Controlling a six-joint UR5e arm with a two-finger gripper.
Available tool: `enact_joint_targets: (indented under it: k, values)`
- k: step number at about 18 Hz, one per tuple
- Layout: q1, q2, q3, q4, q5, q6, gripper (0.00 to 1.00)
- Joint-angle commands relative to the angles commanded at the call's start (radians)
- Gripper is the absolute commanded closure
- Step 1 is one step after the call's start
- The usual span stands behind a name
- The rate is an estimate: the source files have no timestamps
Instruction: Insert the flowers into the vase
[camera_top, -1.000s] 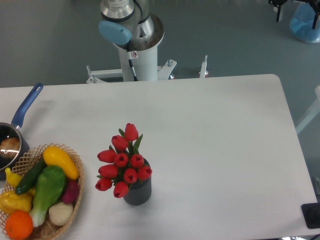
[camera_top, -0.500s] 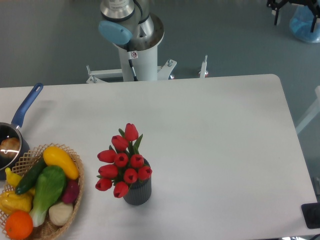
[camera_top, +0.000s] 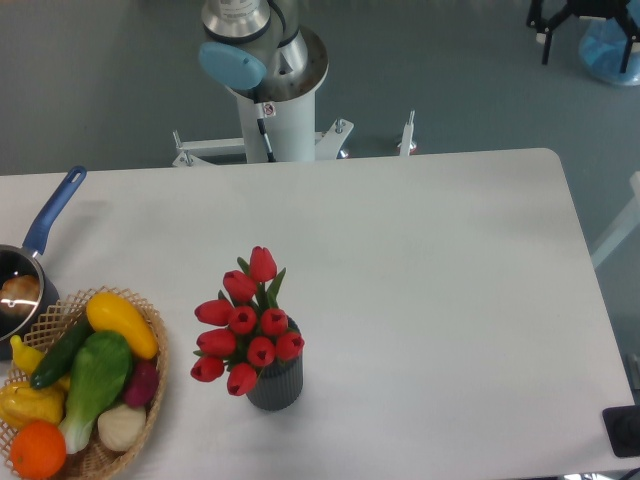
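Observation:
The flowers (camera_top: 248, 325), a bunch of red tulip buds with short green stems, stand in the vase (camera_top: 277, 384), a small dark grey ribbed cylinder at the front centre-left of the white table. The bunch leans left over the vase's rim. My gripper (camera_top: 586, 45) shows only partly at the top right corner, far from the vase and beyond the table. Its two black fingers (camera_top: 545, 40) stand wide apart with nothing between them.
A wicker basket (camera_top: 157, 345) of vegetables and fruit sits at the front left, close to the vase. A pan with a blue handle (camera_top: 52, 214) lies at the left edge. The arm's base (camera_top: 270, 100) stands behind the table. A blue object (camera_top: 612, 55) sits on the floor at top right.
The gripper at the top right has come further into view, moving left and down a little. The flowers and vase have not moved.

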Motion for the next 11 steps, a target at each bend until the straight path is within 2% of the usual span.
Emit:
enact_joint_targets:
  k: [4,11]
  values:
    - [-0.002,0.003,-0.012,0.005,-0.038,-0.064,0.0]
    - [-0.005,-0.002,-0.02,0.005,-0.175,-0.21,0.0]
